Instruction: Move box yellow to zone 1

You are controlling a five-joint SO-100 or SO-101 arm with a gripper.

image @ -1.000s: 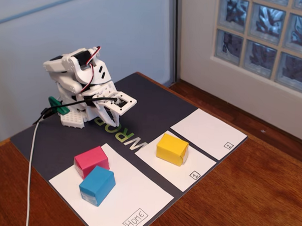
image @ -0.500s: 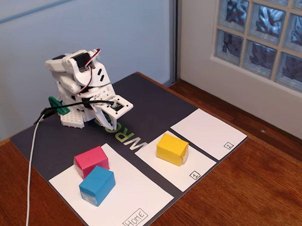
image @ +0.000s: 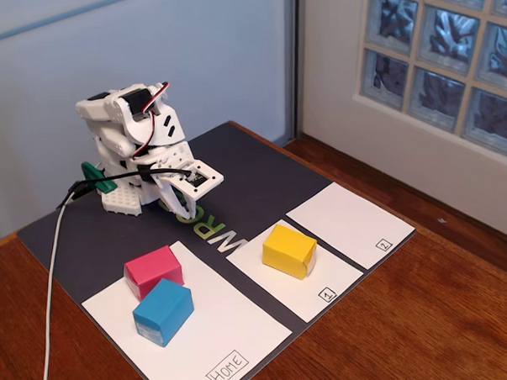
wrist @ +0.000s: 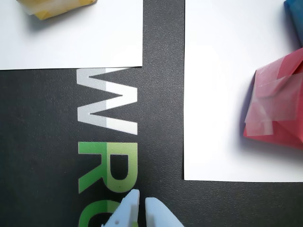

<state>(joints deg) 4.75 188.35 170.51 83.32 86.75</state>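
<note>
My tool (wrist: 140, 202) is closed and empty, arm still folded back. Box yellow (image: 289, 250) sits on zone 1 (image: 338, 282); looks done.

A room in a home was shown. A wooden table (image: 432, 332) was set by a glass block window (image: 448, 60). A dark mat (image: 254, 169) with white paper sheets was laid on it.

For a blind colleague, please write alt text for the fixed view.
The yellow box sits on the white panel marked 1, while the white arm rests folded with its gripper empty. The pink block and the blue block lie on the Home panel.
</note>
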